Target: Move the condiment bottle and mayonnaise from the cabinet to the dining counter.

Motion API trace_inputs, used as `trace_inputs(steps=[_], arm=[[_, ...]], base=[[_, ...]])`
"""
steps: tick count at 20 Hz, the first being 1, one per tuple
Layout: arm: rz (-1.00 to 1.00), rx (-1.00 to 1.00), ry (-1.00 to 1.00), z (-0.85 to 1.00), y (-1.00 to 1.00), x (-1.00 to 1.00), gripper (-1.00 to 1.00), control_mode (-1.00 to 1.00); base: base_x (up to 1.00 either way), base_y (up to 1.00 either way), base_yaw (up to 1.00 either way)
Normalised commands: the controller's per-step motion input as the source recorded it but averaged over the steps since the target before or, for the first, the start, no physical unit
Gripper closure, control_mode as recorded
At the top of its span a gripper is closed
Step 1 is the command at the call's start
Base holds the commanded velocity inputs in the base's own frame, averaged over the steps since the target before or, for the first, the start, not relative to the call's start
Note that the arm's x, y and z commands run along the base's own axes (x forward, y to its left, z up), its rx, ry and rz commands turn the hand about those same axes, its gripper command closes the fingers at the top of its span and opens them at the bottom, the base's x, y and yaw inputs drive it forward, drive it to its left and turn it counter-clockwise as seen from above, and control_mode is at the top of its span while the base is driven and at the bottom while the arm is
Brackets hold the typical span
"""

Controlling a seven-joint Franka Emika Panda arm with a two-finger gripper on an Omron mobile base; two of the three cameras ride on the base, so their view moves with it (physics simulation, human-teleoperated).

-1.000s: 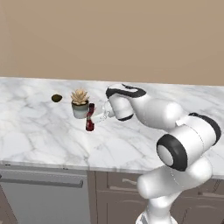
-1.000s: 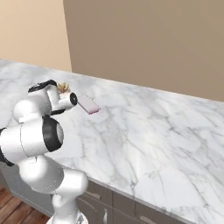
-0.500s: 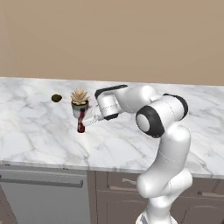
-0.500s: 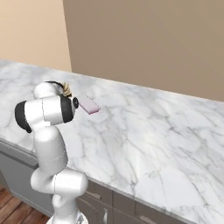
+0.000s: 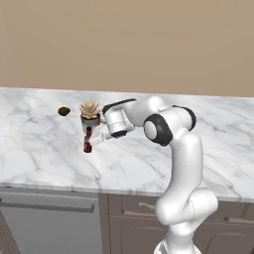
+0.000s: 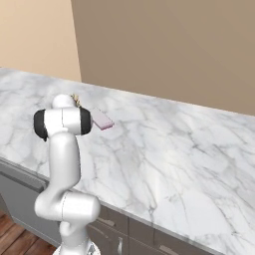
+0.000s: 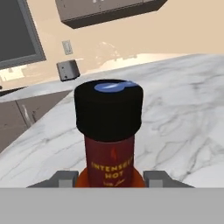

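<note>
The condiment bottle [image 5: 88, 142] is a slim dark red bottle with a black cap, and my gripper [image 5: 95, 139] is shut on it. It is held low over the white marble dining counter [image 5: 44, 149], just in front of a potted succulent. Whether its base touches the slab I cannot tell. In the hand view the bottle [image 7: 109, 127] rises close up between my two grey fingertips [image 7: 65, 178], its red label reading "intensely hot". The mayonnaise is out of view. A grey-brown wall cabinet [image 7: 109, 11] hangs far off at the top of the hand view.
A potted succulent [image 5: 90, 113] stands right behind the bottle, with a small dark round thing [image 5: 63, 111] to its left. A flat pink item [image 6: 102, 119] lies on the marble beside my arm. A grey dishwasher front [image 5: 44, 223] and drawers sit under the counter's front edge.
My arm has swung left, carrying the bottle left and slightly down, to the front of the succulent. The grip has stayed the same.
</note>
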Motion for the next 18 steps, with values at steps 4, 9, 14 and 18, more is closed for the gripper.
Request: trace_inputs(steps=[4, 9, 14, 18], arm=[[0.00, 0.00, -0.03, -0.30, 0.23, 0.30, 1.00, -1.00], [0.00, 0.00, -0.05, -0.25, 0.24, 0.26, 1.00, -1.00], [0.00, 0.00, -0.09, -0.26, 0.15, 0.09, 1.00, -1.00], [0.00, 0.00, -0.13, -0.28, 0.03, -0.04, 1.00, -1.00]], base=[[0.00, 0.00, 0.00], [0.00, 0.00, 0.00], [0.00, 0.00, 0.00], [0.00, 0.00, 0.00]])
